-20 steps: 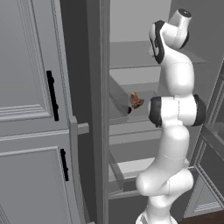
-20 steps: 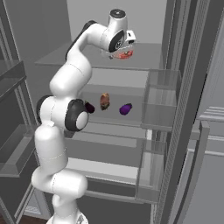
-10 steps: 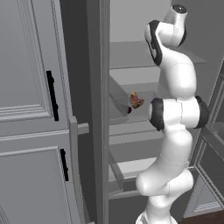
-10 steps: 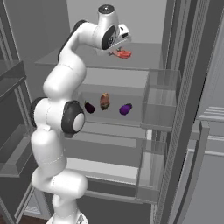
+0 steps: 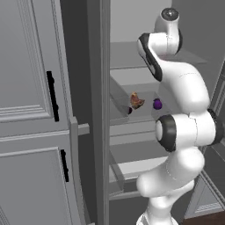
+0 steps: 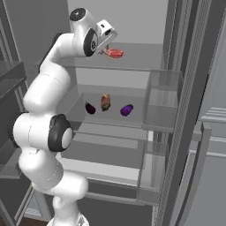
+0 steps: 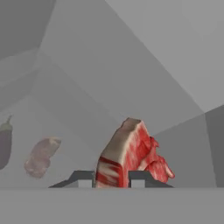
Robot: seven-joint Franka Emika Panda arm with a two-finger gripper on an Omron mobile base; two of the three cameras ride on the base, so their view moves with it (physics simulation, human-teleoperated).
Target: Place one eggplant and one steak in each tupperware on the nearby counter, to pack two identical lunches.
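There are two steaks: one red [image 6: 114, 53] up high, one browner [image 6: 105, 101] on the shelf below. Two eggplants [image 6: 90, 108] [image 6: 126, 110] lie on that same shelf.

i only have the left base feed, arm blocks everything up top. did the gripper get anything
Observer: Yes. In the hand view the gripper is shut on a red steak that stands between its fingertips.
Operator: is it lifted or sitting on the shelf
Observer: In the right base view the steak hangs at the gripper, apart from the upper shelf behind it.
Operator: i see one purple thing and a brown piece lower down, anything else there
Observer: The right base view shows two eggplants on the middle shelf: a darker eggplant left of the brown steak piece, and a second eggplant to its right.
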